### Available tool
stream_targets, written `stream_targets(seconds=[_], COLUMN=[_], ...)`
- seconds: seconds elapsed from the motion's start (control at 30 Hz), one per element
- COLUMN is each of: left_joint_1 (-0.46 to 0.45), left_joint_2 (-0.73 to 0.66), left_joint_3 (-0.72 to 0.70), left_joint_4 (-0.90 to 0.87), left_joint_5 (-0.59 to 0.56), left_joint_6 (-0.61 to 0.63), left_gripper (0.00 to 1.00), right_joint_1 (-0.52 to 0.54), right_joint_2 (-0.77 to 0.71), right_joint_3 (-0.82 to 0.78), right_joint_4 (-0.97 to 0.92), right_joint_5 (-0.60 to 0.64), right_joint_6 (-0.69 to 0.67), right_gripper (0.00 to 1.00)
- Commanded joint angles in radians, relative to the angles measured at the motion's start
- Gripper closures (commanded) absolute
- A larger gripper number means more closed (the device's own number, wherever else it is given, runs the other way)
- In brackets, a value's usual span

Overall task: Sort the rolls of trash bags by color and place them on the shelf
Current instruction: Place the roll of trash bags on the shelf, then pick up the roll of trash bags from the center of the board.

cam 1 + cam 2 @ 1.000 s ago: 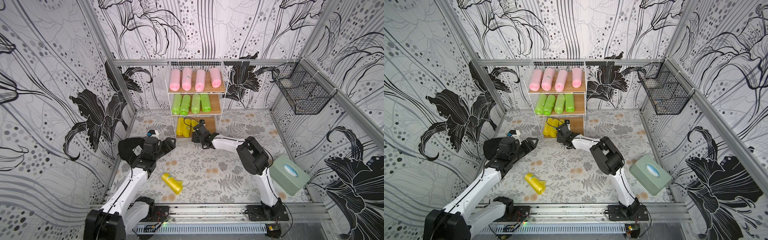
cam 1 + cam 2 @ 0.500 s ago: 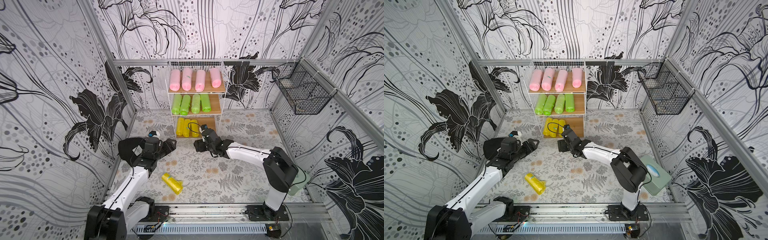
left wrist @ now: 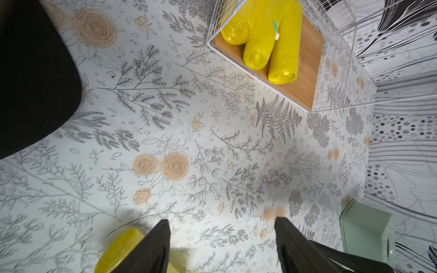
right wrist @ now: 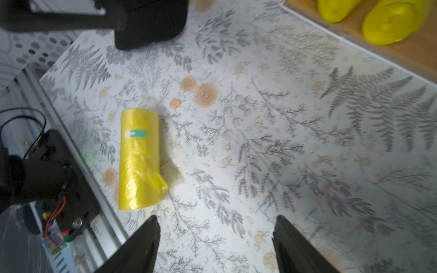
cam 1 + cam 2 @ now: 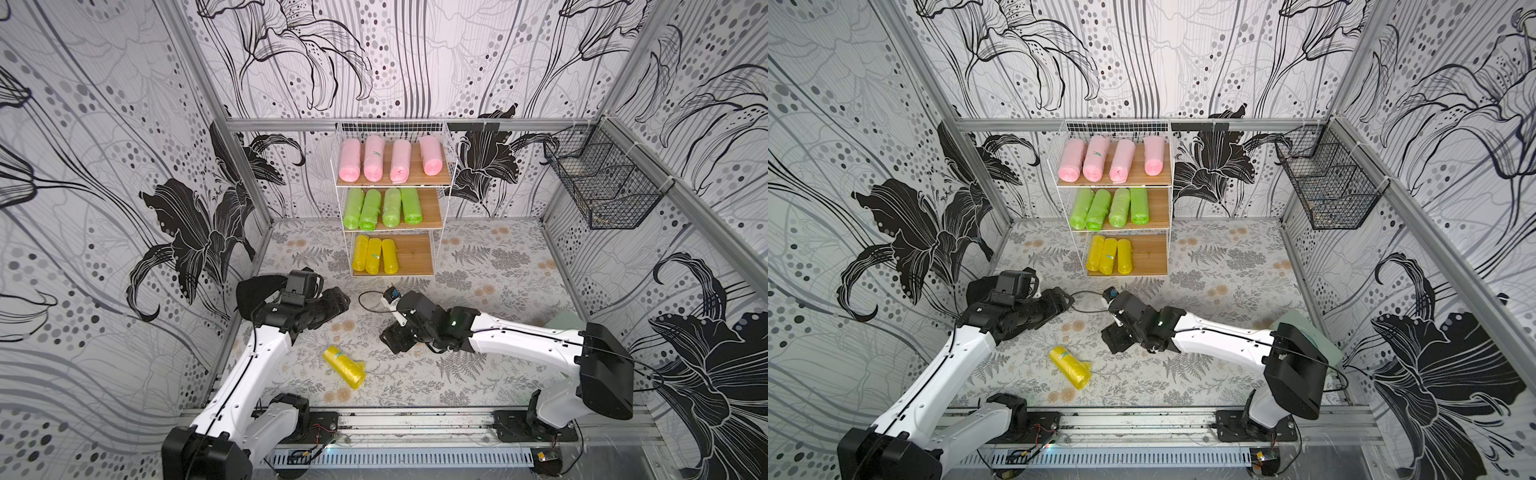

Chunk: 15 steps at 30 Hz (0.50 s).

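Both grippers hung spread and empty: the left gripper (image 5: 341, 300) beyond the loose yellow roll (image 5: 344, 366), the right gripper (image 5: 395, 341) near its right, neither touching it. It lay on the fern-printed mat (image 5: 490, 266), well apart from the shelf (image 5: 417, 254) against the lily-papered back wall (image 5: 415, 62).

Bright, even light comes from overhead; only soft shadows lie on the floor mat (image 5: 478, 266). Both top views are crisp but bow at the edges. The right wrist view is smeared; close to the left wrist camera the yellow roll (image 3: 118, 248) blurs.
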Motion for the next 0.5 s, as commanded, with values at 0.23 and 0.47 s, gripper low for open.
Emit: stream_targets(seconds=[0.23, 0.47], left_joint_1=[0.159, 0.234], left_joint_2=[0.041, 0.072], left_joint_3=[0.072, 0.096], left_joint_4=[-0.099, -0.012], left_joint_5=[0.041, 0.063], left_joint_6=[0.101, 0.124], left_gripper=[0.24, 0.24], right_joint_1=[0.198, 0.223], right_joint_2=[0.185, 0.329], right_joint_3=[0.067, 0.179], right_joint_4=[0.038, -0.003], right_joint_5=[0.079, 0.097], right_joint_6=[0.038, 0.000], right_gripper=[0.21, 0.20])
